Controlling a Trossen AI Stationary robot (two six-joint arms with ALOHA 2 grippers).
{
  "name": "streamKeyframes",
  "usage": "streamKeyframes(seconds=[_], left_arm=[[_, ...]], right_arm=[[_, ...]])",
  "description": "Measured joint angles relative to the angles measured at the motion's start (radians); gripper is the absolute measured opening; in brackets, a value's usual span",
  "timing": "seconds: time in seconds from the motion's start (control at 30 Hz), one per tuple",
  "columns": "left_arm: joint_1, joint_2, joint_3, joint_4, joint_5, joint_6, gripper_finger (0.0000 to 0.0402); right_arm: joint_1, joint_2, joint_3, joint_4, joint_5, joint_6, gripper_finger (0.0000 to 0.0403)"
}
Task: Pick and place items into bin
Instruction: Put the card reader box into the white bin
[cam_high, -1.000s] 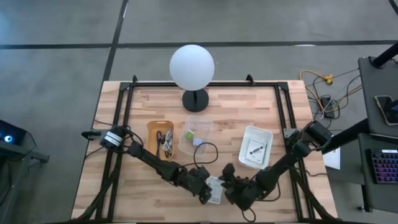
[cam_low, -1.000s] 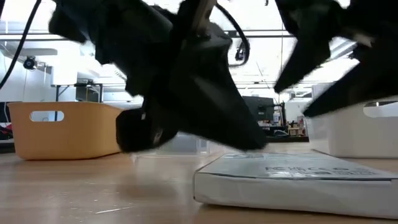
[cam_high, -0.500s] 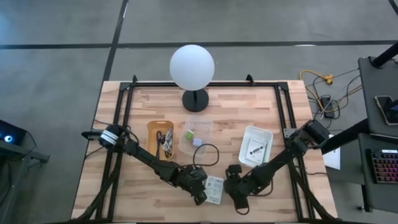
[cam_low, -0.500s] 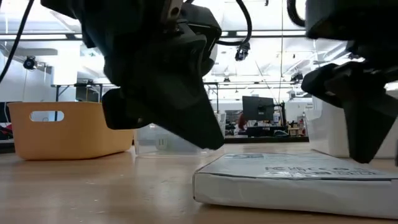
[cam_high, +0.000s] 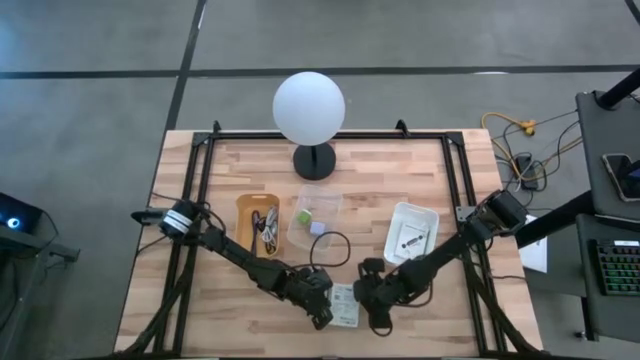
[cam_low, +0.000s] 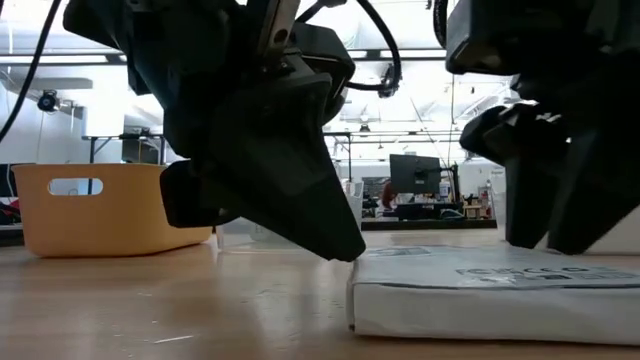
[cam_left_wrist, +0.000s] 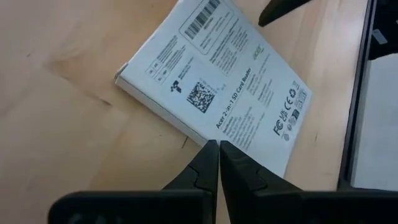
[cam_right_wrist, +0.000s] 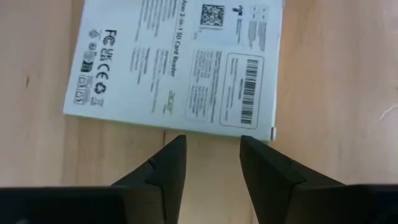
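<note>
A flat white printed packet (cam_high: 345, 305) lies label-up on the desk (cam_high: 240, 315) low in the high view, a little right of centre, and it is flanked by both arms, apparently so that it can be steadied from one side and taken from the other. The left claw (cam_left_wrist: 218, 149) is seen with its two fingers pressed together, nothing between them, their tips at the packet's edge, which suggests a nudging or bracing role rather than a grasp. The right claw (cam_right_wrist: 210, 147) is held with its fingers parted just short of the opposite edge, the gap empty (a grasp is judged not yet made). Three bins stand above the packet in the high view: an orange bin (cam_high: 257, 222), a clear bin (cam_high: 313, 216) holding a green cube (cam_high: 302, 215), and a white bin (cam_high: 411, 236). Which bin is meant for the packet cannot be told. In the low view most of the scene is blocked by the dark arms, and whether the left fingertips actually touch the packet cannot be made out
</note>
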Motion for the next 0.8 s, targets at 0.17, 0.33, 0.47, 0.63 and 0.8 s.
streamKeyframes(seconds=[0.17,0.33,0.47,0.63,0.8], left_arm=[[0.000,0.017,-0.008,0.016,0.011,-0.034,0.0000],[-0.002,0.026,-0.008,0.017,0.018,-0.044,0.0000],[-0.002,0.025,-0.008,0.012,0.020,-0.045,0.0000],[-0.003,0.020,-0.009,-0.001,-0.010,-0.047,0.0000],[-0.002,0.023,-0.013,-0.028,-0.012,-0.054,0.0000]], right_arm=[[-0.015,-0.006,0.000,0.004,0.000,-0.003,0.0134],[-0.015,-0.022,0.000,0.021,0.001,-0.007,0.0140],[-0.017,-0.024,0.000,0.029,0.012,-0.026,0.0144],[-0.021,-0.024,0.000,0.030,0.022,-0.031,0.0139],[-0.020,-0.037,0.000,0.001,0.022,-0.031,0.0137]])
